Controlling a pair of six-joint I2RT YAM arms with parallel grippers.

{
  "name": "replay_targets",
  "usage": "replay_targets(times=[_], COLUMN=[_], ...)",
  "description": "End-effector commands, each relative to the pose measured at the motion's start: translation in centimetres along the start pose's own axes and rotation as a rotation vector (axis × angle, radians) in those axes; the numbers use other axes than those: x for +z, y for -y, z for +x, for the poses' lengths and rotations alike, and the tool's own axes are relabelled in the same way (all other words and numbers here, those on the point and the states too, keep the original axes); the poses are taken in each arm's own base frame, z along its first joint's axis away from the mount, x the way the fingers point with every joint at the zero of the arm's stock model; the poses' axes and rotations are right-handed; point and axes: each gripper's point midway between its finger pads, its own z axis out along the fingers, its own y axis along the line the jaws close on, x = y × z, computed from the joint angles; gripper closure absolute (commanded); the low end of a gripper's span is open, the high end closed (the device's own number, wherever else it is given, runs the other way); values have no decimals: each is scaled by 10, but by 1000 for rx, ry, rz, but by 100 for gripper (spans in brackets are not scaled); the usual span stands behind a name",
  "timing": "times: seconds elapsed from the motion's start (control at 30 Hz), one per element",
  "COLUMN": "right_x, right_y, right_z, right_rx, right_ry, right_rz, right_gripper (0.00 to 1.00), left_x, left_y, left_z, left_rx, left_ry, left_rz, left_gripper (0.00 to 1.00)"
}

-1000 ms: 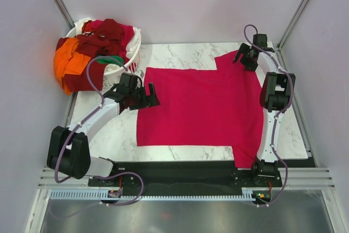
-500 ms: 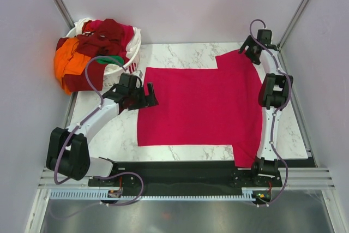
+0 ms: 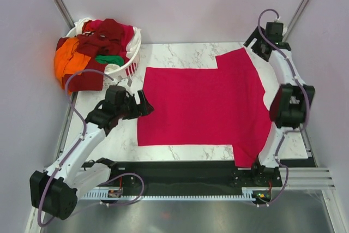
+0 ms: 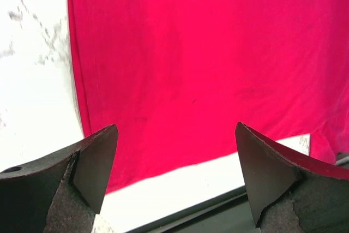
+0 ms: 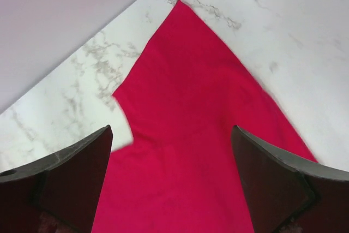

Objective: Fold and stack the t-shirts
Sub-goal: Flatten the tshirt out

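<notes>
A crimson-pink t-shirt (image 3: 204, 107) lies spread flat on the marble table, its far sleeve (image 3: 235, 61) at the back right and its near sleeve over the front edge. It fills the left wrist view (image 4: 207, 64) and part of the right wrist view (image 5: 185, 151). My left gripper (image 3: 145, 103) is open and empty, just off the shirt's left edge. My right gripper (image 3: 260, 45) is open and empty, raised past the far sleeve near the back right corner. Maroon (image 3: 103, 39), orange (image 3: 64, 59) and green (image 3: 109, 59) shirts are heaped in the basket.
A white slotted laundry basket (image 3: 126, 65) stands at the back left corner, shirts hanging over its rim. Bare marble (image 3: 103, 140) shows left of the shirt and along the right edge (image 3: 289, 135). A black rail (image 3: 185, 170) runs along the front.
My left arm has pulled back left and toward the front, off the shirt's edge. My right gripper has risen and moved back right, away from the far sleeve. The shirt lies unchanged.
</notes>
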Motion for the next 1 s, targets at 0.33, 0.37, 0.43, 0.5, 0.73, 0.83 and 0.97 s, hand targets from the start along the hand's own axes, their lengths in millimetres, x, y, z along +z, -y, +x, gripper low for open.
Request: replay_targets(times=[0.33, 0.37, 0.43, 0.5, 0.73, 0.83, 0.97], right_x=[-263, -269, -290, -307, -284, -255, -219], right_y=[112, 118, 116, 112, 122, 110, 95], right_z=[159, 197, 217, 239, 278, 285, 284], right_rx=[407, 424, 456, 482, 415, 362, 296], right_ry=[-87, -175, -140, -174, -272, -355, -418], right_rz=[95, 124, 83, 83, 108, 68, 37], right_gripper=[2, 2, 2, 2, 2, 2, 3], left_x=[-10, -11, -13, -15, 0, 10, 36], left_y=[16, 20, 23, 23, 12, 9, 11], left_z=[58, 58, 59, 58, 60, 54, 56], left_rx=[6, 9, 13, 15, -41, -30, -34], left_ry=[-98, -98, -99, -84, -74, -62, -119], left_rz=[80, 96, 110, 116, 48, 22, 5], left_gripper=[5, 5, 5, 5, 5, 5, 6])
